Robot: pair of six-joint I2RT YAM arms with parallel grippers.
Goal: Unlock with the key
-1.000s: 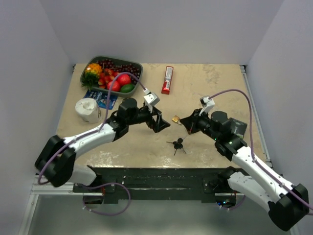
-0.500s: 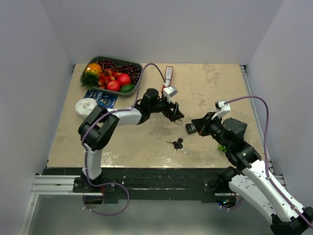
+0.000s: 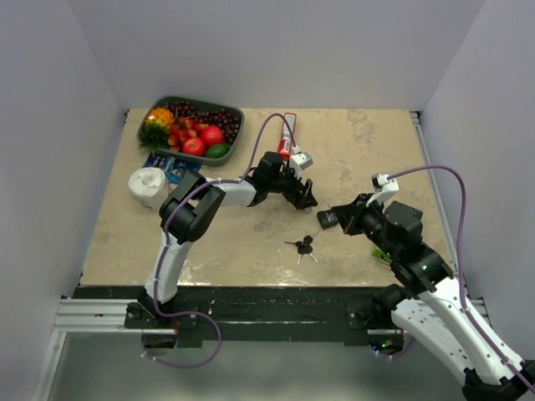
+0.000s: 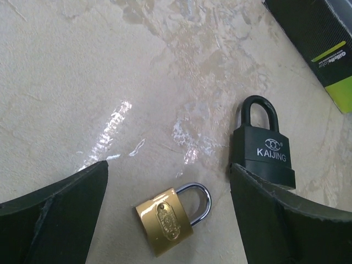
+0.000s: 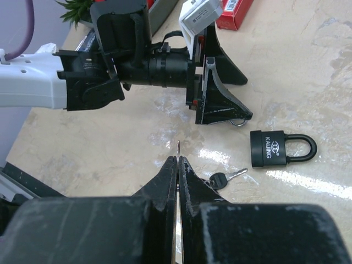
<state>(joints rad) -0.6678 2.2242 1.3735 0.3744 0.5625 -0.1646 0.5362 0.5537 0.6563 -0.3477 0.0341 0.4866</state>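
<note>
Key (image 3: 303,246) on table (image 3: 376,142) | left tool (image 4: 169,170) open astride brass padlock (image 4: 165,221) | right tool (image 5: 177,160) closed

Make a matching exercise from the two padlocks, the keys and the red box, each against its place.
1 brass padlock
2 black KAIJING padlock
3 bunch of keys
4 red box

A farthest from the arm bases
B between the open fingers of the left gripper
C just outside those fingers
D nearest the arm bases

Pairs: 1-B, 2-C, 3-D, 4-A
</note>
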